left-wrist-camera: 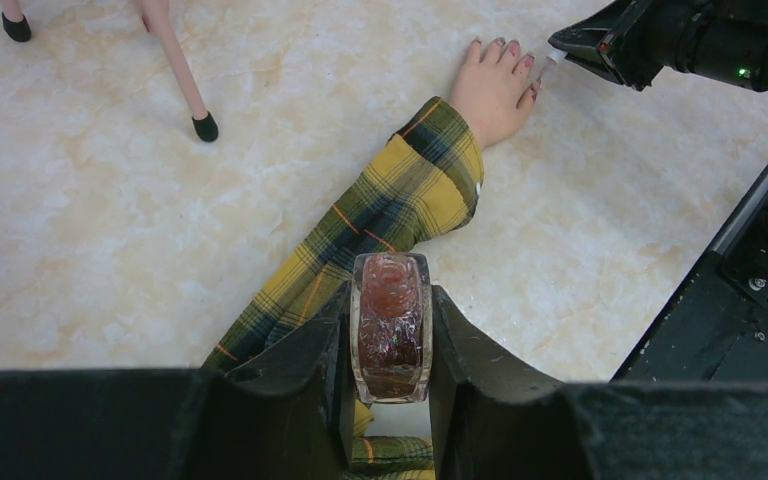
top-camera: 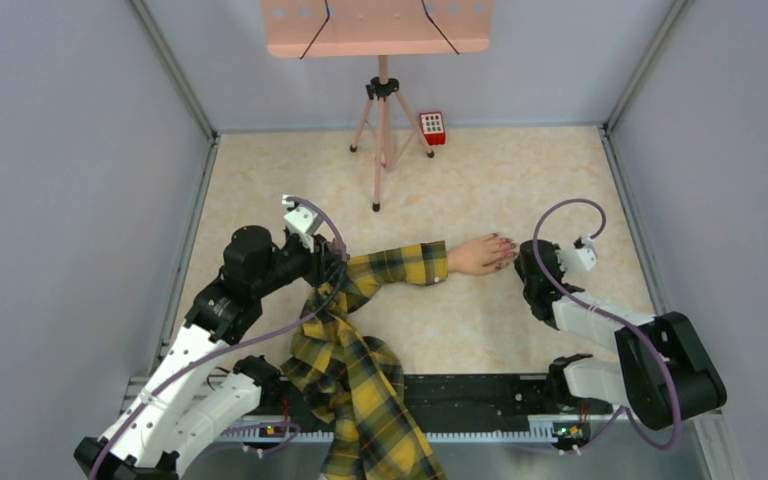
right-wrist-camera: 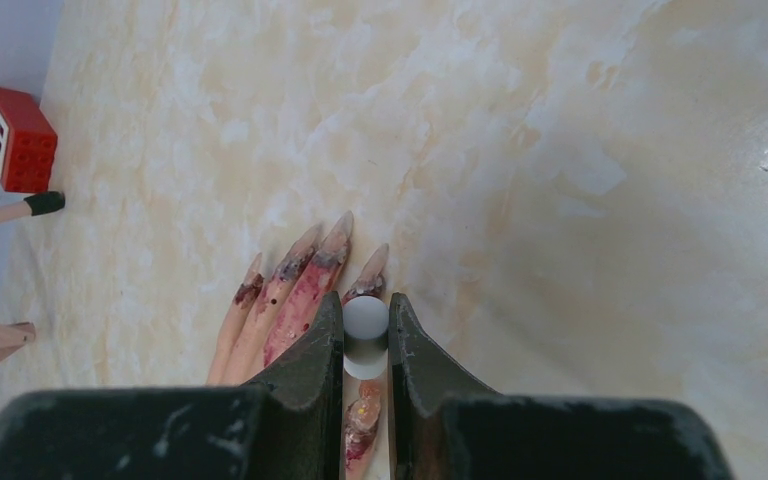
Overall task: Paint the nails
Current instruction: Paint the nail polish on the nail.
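Note:
The pale mannequin hand (top-camera: 477, 255) lies flat mid-table, its yellow-black plaid sleeve (top-camera: 400, 266) running left. Its dark red nails (top-camera: 506, 244) point right; they also show in the left wrist view (left-wrist-camera: 513, 48). My right gripper (top-camera: 522, 262) is at the fingertips, shut on a small white polish-brush cap (right-wrist-camera: 365, 332). In the right wrist view the red-smeared fingers (right-wrist-camera: 295, 290) lie just beyond and under the jaws. My left gripper (top-camera: 326, 262) hovers over the sleeve, shut on a glass bottle of red polish (left-wrist-camera: 390, 325).
A pink tripod (top-camera: 382, 130) stands at the back with a pink board (top-camera: 375, 25) on top. A small red keypad box (top-camera: 432, 128) sits beside it. The plaid shirt (top-camera: 360, 390) drapes over the black rail (top-camera: 480, 395) at the near edge. Grey walls enclose the table.

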`<state>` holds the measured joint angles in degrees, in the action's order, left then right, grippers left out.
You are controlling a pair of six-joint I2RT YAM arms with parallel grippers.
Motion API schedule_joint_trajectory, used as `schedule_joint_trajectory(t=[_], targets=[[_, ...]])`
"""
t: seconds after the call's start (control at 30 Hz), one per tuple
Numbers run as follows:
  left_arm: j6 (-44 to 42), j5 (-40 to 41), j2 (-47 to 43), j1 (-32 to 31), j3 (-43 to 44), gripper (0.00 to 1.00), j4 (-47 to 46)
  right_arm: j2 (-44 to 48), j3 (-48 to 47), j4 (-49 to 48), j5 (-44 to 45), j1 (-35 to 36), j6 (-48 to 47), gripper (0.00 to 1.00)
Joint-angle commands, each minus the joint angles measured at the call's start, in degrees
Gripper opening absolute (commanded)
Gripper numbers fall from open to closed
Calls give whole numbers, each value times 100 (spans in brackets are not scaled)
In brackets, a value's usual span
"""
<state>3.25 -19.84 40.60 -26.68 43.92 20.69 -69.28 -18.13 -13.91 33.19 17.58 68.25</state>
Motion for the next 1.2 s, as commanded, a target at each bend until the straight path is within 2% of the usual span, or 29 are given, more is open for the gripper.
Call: schedule_joint_trajectory(t=[0.0, 0.53, 1.17], targets=[[-33, 19, -103, 14, 127, 0, -223, -68, -235, -164, 140, 17, 91, 0], [-24, 18, -128, 13, 126, 0, -227, 347, -200, 248, 461, 14, 90, 0], [6, -12, -135, 14, 128, 0, -239, 272, -320, 253, 122, 285, 138, 0]])
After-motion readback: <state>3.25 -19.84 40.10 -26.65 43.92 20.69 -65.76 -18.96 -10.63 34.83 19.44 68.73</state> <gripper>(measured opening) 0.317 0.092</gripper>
